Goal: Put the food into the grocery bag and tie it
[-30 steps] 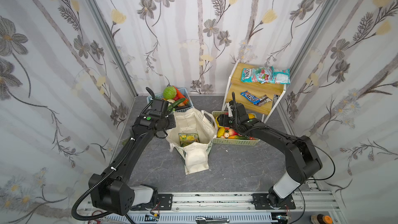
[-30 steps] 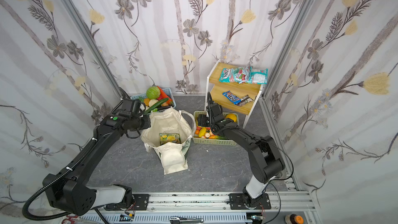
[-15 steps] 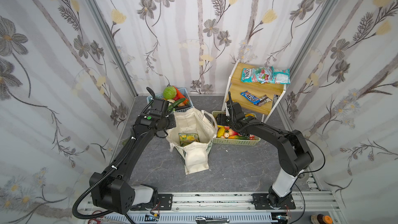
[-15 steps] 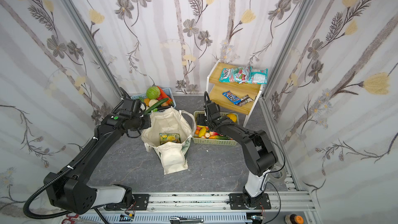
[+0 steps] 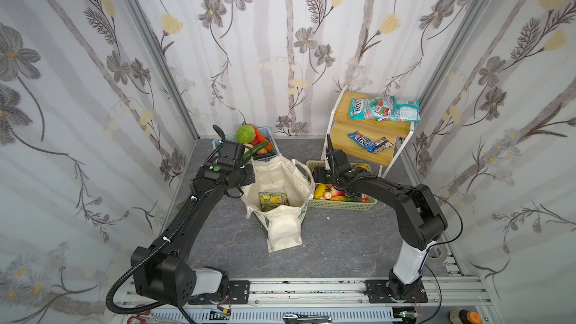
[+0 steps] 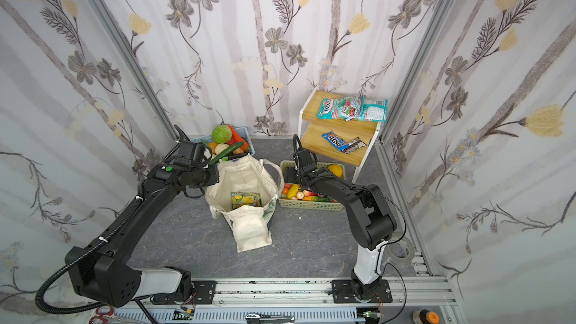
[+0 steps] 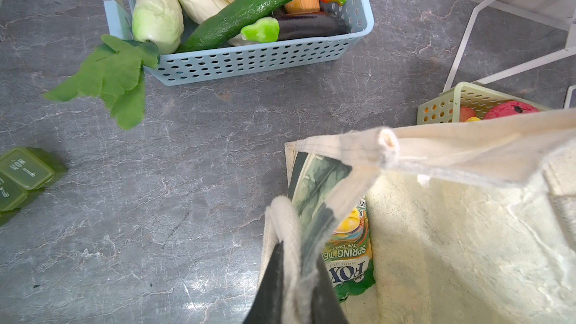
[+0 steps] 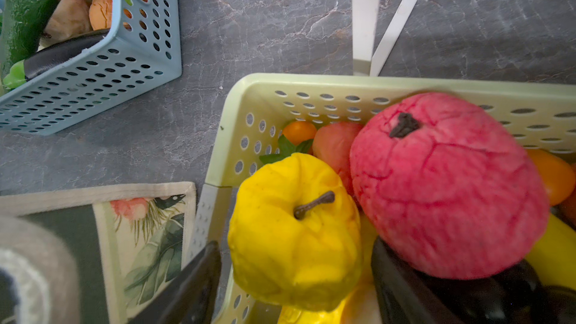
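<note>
The grocery bag [image 5: 280,179] [image 6: 249,176] stands open on the floor, and the green-and-yellow snack packet [image 5: 273,201] [image 7: 349,250] lies inside it. My left gripper [image 5: 246,176] [image 7: 296,278] is shut on the bag's cream rim and handle, holding that side up. My right gripper [image 5: 318,175] [image 8: 296,275] hangs open over the bag-side end of the pale green basket [image 5: 343,205]. Its fingers [image 8: 193,285] straddle a yellow fruit [image 8: 296,232] with gaps on both sides. A pale white-green vegetable [image 7: 157,14] lies in the blue basket [image 7: 249,60].
A red fruit [image 8: 445,182] presses against the yellow one. A wooden shelf [image 5: 367,148] behind the green basket holds teal sweet packets [image 5: 383,109] and a blue chocolate packet [image 5: 361,141]. A green pill box [image 7: 21,176] lies on the floor, and a tape roll [image 6: 402,250] sits by the right arm's base.
My right gripper has shifted left along the green basket toward the bag, and its elbow has come in. The left arm and the bag have stayed put.
</note>
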### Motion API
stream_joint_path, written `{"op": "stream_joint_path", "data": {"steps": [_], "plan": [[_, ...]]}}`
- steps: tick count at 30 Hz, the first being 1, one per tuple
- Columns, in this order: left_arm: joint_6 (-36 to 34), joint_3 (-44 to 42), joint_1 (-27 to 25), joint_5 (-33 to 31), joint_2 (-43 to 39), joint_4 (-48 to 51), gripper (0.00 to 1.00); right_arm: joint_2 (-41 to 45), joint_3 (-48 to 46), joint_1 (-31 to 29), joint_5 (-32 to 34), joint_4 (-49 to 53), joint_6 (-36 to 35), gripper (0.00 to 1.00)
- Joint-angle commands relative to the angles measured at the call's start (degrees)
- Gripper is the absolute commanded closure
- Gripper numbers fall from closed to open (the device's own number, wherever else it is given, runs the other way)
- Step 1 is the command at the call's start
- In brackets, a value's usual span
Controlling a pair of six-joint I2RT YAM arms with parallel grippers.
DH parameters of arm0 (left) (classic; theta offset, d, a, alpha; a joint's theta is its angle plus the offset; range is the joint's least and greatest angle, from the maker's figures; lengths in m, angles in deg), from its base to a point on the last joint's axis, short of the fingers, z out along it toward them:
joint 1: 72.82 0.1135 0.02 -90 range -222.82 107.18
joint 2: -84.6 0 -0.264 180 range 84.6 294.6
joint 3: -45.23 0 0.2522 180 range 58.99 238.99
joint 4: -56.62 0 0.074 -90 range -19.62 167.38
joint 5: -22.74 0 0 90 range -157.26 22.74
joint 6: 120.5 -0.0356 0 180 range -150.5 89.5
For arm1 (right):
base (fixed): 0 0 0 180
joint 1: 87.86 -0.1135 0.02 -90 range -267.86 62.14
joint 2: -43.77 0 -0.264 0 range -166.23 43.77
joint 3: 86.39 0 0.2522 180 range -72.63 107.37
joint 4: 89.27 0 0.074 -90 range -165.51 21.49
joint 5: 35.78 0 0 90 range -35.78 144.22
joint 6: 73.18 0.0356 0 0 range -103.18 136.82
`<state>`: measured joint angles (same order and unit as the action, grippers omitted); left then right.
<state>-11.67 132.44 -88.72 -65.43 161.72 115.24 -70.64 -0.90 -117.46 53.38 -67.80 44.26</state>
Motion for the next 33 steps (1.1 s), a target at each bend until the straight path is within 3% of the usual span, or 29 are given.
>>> {"op": "stream_joint_path", "data": {"steps": [1,13,19,33], "plan": [[-0.3,0.9,0.1,0.6,0.6,0.5,0.96,-0.9,1.1,0.0,2.2,-0.6,0.2,0.24],[-0.6,1.3,0.1,0.5,0.7,0.7,0.96,-3.1,2.4,0.0,1.2,-1.0,0.8,0.25],[-0.6,1.1,0.1,0.6,0.9,0.5,0.96,-3.8,2.6,0.0,-0.1,-1.5,0.9,0.3],[-0.5,0.6,0.1,0.6,1.0,0.1,0.96,0.6,1.2,0.1,-0.6,-1.6,0.7,0.34]]}}
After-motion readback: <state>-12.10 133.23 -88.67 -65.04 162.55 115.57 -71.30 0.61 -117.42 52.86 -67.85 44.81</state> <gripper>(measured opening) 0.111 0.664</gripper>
